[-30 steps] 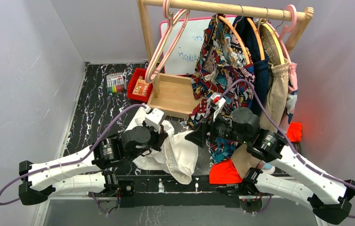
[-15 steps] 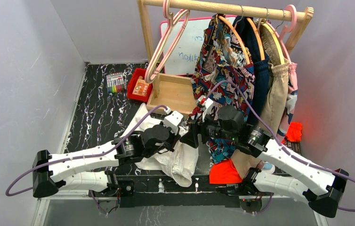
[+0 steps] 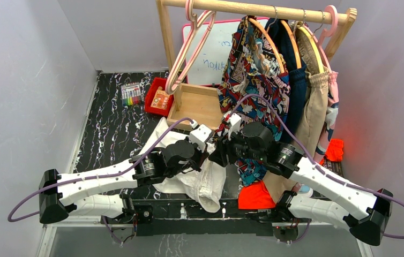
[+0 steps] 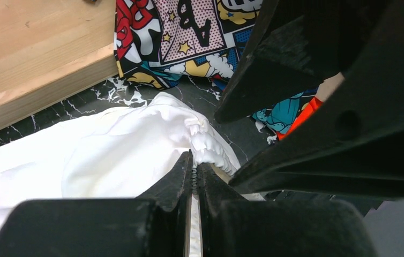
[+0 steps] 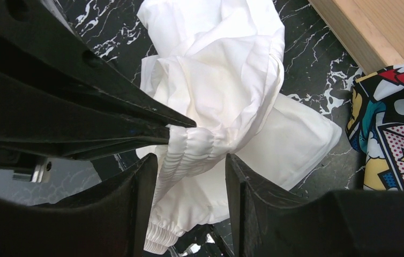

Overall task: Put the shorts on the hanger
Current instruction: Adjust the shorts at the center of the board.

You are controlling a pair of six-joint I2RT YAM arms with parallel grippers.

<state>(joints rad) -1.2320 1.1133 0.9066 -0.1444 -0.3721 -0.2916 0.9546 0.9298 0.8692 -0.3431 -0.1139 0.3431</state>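
Note:
The white shorts [image 3: 202, 179] lie crumpled on the black marble table in front of the arms. My left gripper [image 3: 208, 154] is shut on their gathered waistband [image 4: 202, 144], pinched between the fingertips in the left wrist view [image 4: 194, 167]. My right gripper [image 3: 216, 155] is open tip to tip with the left. Its two fingers stand on either side of the same waistband [image 5: 189, 152] and are closing. A pale cream hanger [image 3: 181, 59] hangs at the left end of the wooden rail, overlapping a pink one, well away from both grippers.
The wooden rack holds a comic-print garment [image 3: 253, 64], navy cloth and tan shorts [image 3: 315, 107] on wooden hangers. A wooden tray [image 3: 197, 107], red bin [image 3: 157, 96], marker box [image 3: 131, 95] and whiteboard [image 3: 216, 53] stand behind. Orange cloth [image 3: 256, 197] lies near the right base.
The left gripper has carried the waistband rightward and forward to the table's middle. The right gripper has moved down to meet it, its open fingers now around the waistband.

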